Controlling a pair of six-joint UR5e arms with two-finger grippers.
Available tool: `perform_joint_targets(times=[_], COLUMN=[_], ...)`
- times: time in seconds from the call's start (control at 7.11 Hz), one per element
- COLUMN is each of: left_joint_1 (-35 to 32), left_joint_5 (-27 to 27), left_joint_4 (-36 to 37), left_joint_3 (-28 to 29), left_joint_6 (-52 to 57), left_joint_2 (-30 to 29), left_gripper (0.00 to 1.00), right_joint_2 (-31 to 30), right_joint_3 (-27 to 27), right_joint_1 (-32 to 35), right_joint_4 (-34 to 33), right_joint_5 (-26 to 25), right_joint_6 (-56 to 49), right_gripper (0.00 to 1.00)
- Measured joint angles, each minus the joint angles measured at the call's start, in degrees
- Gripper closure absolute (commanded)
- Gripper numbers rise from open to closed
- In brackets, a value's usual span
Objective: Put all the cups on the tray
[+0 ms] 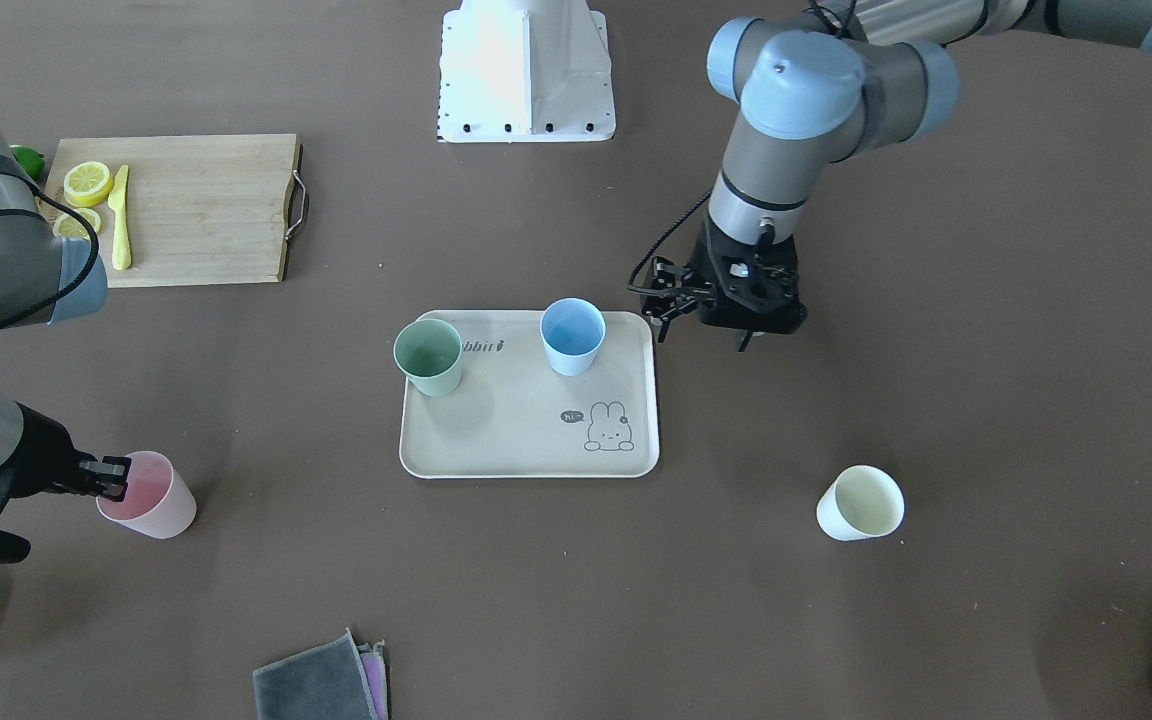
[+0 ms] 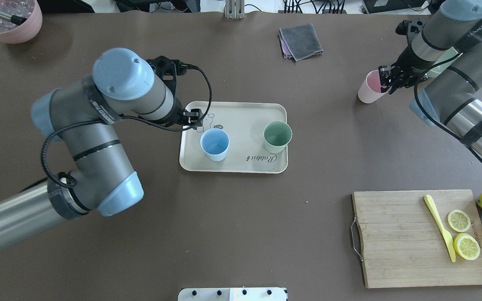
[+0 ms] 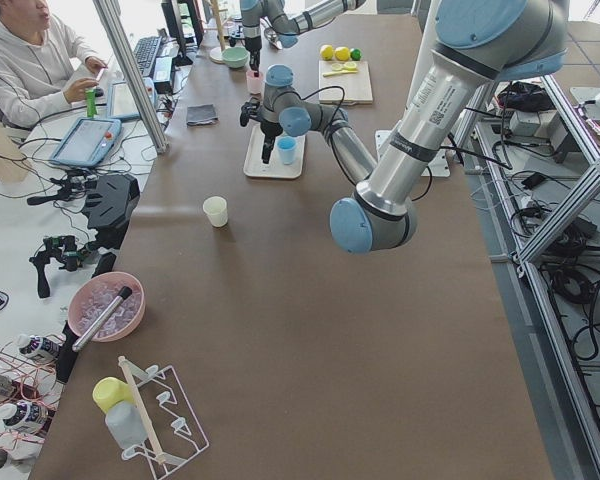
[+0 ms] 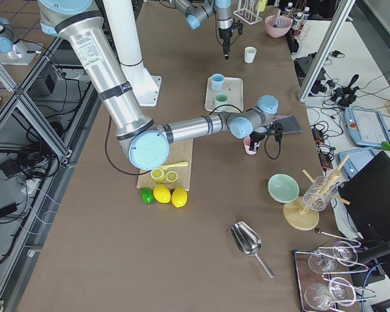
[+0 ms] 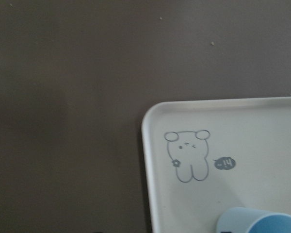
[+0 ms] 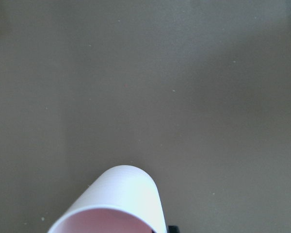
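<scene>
**Pink cup to lift, cream cup waiting**

The tray [image 1: 526,440] lies mid-table with the green cup [image 1: 428,356] and blue cup [image 1: 572,335] standing on it. The cream cup [image 1: 860,503] and pink cup [image 1: 151,495] stand on the table, well apart from it on opposite sides. I judge I should lift the pink one straight up, keep it upright and set it on the tray's bare part. My right gripper [image 1: 111,478] pinches narrowly on its rim. My left gripper [image 1: 731,320] hovers just beside the tray, holding nothing, wide open.
</scene>
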Motion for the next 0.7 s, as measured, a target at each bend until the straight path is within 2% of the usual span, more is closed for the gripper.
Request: perform_joint_targets(times=[0.28,0.7], left_joint_1=[-8.6,-13.3], left_joint_5=[-2.9,-4.5], left_joint_4=[-0.2,-9.4], left_joint_3=[3.2,16.2], left_joint_6=[6.3,6.9], left_joint_2=[3.1,1.7], left_gripper=[0.02,0.02], right_joint_2=[2.0,8.1], right_joint_3=[0.4,2.5], right_joint_1=[-0.6,-5.8], right_joint_4=[0.0,0.0], right_joint_5=[0.4,0.6], right_joint_6=[3.2,14.9], right_gripper=[1.0,1.0])
